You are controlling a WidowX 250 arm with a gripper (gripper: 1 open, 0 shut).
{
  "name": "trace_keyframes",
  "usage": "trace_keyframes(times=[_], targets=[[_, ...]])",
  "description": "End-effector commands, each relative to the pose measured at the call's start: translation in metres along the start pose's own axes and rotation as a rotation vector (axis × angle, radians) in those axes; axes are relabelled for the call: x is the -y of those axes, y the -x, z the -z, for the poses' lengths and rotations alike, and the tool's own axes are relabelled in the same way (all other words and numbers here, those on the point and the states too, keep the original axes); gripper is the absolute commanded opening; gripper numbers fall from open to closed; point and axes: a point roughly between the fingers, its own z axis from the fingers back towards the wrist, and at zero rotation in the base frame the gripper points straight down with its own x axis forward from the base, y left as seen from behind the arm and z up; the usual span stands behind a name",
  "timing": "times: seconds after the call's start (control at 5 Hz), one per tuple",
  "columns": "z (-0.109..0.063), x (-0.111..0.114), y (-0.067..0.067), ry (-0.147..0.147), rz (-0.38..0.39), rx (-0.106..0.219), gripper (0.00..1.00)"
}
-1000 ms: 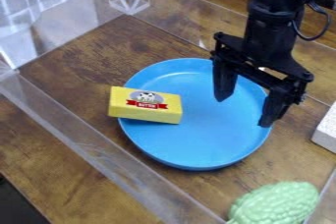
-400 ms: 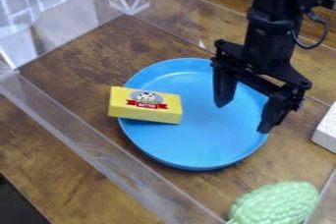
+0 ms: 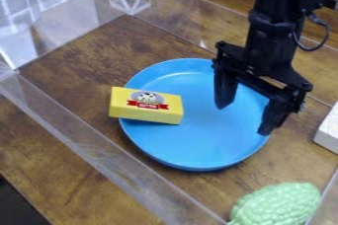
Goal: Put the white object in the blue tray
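Observation:
The blue tray, a wide round shallow plate, lies on the wooden table in the middle of the view. The white object shows only as a small flat block cut off by the right edge, on the table beside the tray. My black gripper points down over the tray's right part, its two fingers spread wide and open, nothing between them. The white object lies to the right of the gripper, apart from it.
A yellow block with a red-and-white label rests on the tray's left rim. A bumpy light-green lump sits at the bottom right. Clear plastic walls fence the table at left, front and back.

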Motion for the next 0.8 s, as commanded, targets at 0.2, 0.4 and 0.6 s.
trace_keyframes(times=[0.2, 0.4, 0.6], targets=[[-0.0213, -0.01, -0.0139, 0.006, -0.018, 0.087, 1.0], [-0.0197, -0.0104, -0.0164, 0.011, -0.019, 0.093, 1.0], [-0.0146, -0.0085, -0.0179, 0.018, -0.015, 0.085, 1.0]])
